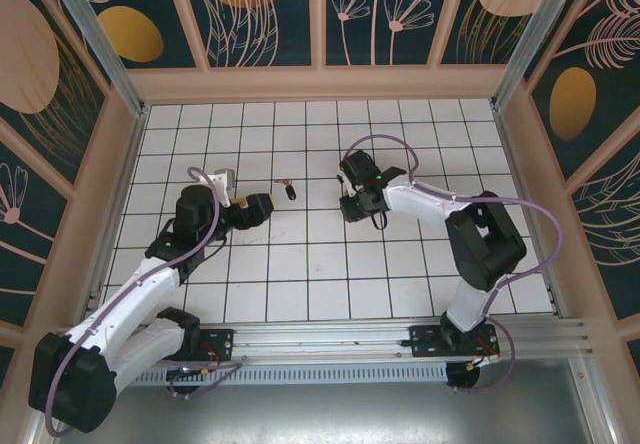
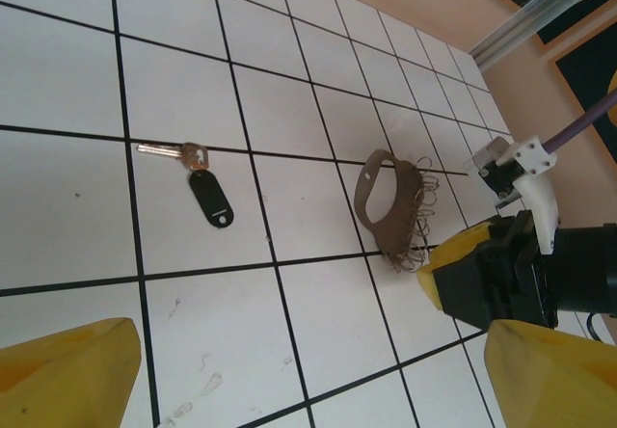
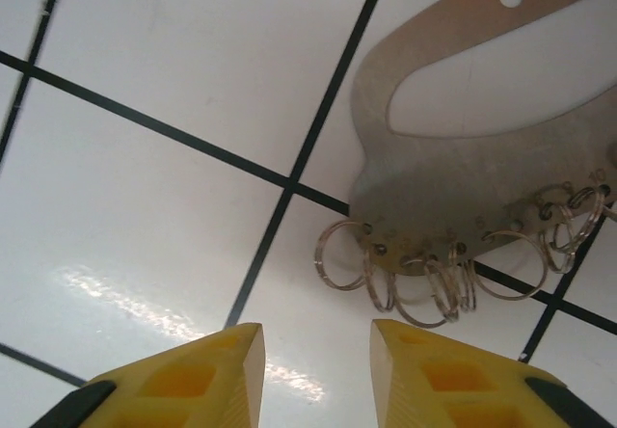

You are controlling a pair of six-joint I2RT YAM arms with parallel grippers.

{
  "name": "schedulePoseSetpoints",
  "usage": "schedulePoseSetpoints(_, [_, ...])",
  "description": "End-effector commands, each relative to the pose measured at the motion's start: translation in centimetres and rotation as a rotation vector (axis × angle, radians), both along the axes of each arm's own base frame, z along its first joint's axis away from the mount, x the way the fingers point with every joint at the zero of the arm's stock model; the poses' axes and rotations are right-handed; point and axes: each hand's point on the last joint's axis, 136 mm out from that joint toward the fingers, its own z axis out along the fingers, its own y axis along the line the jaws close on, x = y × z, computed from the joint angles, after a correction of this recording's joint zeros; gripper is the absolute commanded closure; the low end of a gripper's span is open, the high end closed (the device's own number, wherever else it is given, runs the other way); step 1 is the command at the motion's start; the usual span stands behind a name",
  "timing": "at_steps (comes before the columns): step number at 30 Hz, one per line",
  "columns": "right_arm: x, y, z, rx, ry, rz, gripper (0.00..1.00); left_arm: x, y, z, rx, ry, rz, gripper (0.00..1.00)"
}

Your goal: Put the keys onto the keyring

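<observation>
Thin key (image 2: 169, 149), likely light and slippery, at nine o'clock from the keyring (image 2: 386, 206); grip its dark tag (image 2: 212, 200). Left gripper (image 2: 313, 351) jaws wide, right gripper (image 3: 318, 341) jaws slightly parted, empty.

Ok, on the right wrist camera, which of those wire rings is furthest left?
The end ring, showing as an open circle off the keyring's rounded corner; the others bunch and overlap to its right.

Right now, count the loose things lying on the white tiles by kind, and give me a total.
Key with black tag: 1
Brown keyring plate: 1
Total: 2
</observation>
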Motion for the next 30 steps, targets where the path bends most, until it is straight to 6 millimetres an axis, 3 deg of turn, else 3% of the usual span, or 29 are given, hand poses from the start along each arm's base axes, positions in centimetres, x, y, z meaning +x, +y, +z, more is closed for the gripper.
schedulePoseSetpoints(1, [0.7,-0.7,0.1,-0.081,-0.013,0.007,0.70,-0.2,0.0,-0.4,0.013,0.008,-0.005,0.09])
schedulePoseSetpoints(23, [1.8,-1.2,-2.4,-0.132,0.025,0.006,0.77,0.1,-0.1,-0.2,0.021,0.004,-0.008,0.10])
schedulePoseSetpoints(30, [2.0,-1.6,-2.7,-0.140,0.020,-0.003,0.86,0.1,-0.1,0.0,0.023,0.000,-0.006,0.10])
